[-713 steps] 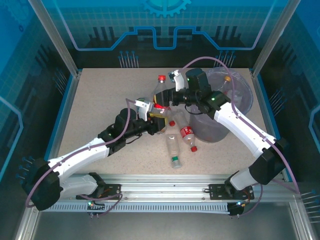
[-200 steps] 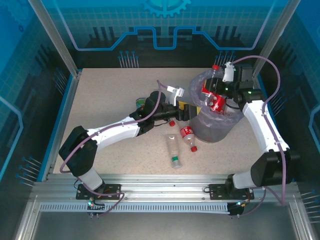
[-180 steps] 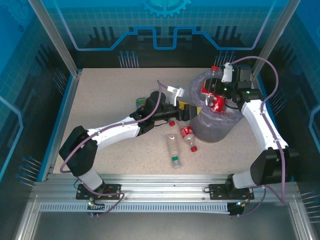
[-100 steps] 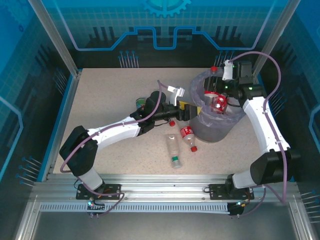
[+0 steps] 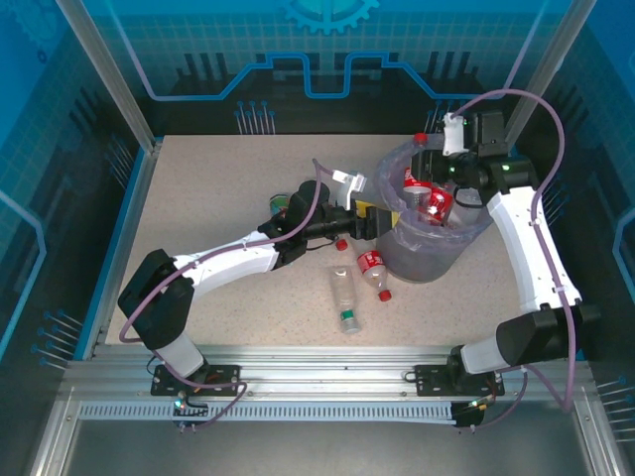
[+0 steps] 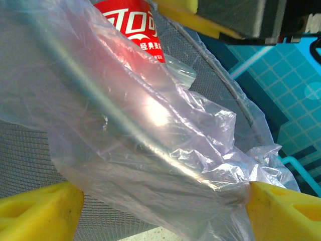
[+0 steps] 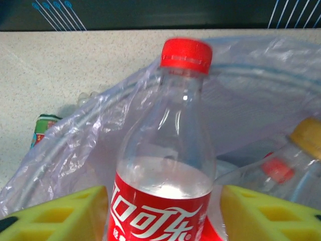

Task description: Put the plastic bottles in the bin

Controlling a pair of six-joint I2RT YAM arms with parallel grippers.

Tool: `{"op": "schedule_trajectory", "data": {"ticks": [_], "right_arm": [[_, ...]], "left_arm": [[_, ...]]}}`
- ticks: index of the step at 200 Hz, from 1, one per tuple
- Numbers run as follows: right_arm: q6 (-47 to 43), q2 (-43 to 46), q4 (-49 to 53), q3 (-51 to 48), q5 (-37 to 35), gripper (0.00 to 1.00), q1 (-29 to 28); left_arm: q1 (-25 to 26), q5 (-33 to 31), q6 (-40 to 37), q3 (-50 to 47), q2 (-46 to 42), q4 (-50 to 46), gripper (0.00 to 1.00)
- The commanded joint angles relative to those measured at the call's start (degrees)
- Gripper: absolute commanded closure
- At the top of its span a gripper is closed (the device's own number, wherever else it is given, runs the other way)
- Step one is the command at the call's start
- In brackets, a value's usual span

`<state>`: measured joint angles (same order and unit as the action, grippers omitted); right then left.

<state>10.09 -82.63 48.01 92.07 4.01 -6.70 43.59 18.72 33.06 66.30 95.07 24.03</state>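
Speckled surface (image 5: 198, 198): right end effector (image 5: 429, 171), partly closed, has red-label bottle (image 5: 422, 188) between its fingers over bin (image 5: 432, 260); left end effector (image 5: 375, 220) unchanged, open at the bin's rim.

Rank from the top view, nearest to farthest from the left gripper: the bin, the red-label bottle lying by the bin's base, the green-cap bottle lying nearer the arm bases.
1. bin: left gripper is at its left wall.
2. red-label bottle: just below the gripper, beside the bin's base.
3. green-cap bottle: farther toward the arm bases.
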Motion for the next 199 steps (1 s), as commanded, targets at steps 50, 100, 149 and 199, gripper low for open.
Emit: {"op": "schedule_trajectory", "data": {"ticks": [50,100,149,199], "right_arm": [[2.58,1.35,-5.54,-17.56,4.07,0.53,-1.21],[2.20,2.87,-4.72,-14.14,4.96,0.50,-0.21],[-1.11,2.82,1.29,1.05,3.47,0.36,1.23],[-2.21,5.32,3.85,7.58,2.78,0.27,1.72]], "left_arm": [[0.35,-2.37,-1.39,1.50,0.38,-2.75,0.16],[0.35,-2.33,-1.85,2.25,-0.09,-3.85,0.16],[0.15,-3.51,-4.07,2.54,-3.02,-6.06,0.13],[-0.59,-6.42,-5.20,0.28,-10.90,-6.96,0.01]]}}
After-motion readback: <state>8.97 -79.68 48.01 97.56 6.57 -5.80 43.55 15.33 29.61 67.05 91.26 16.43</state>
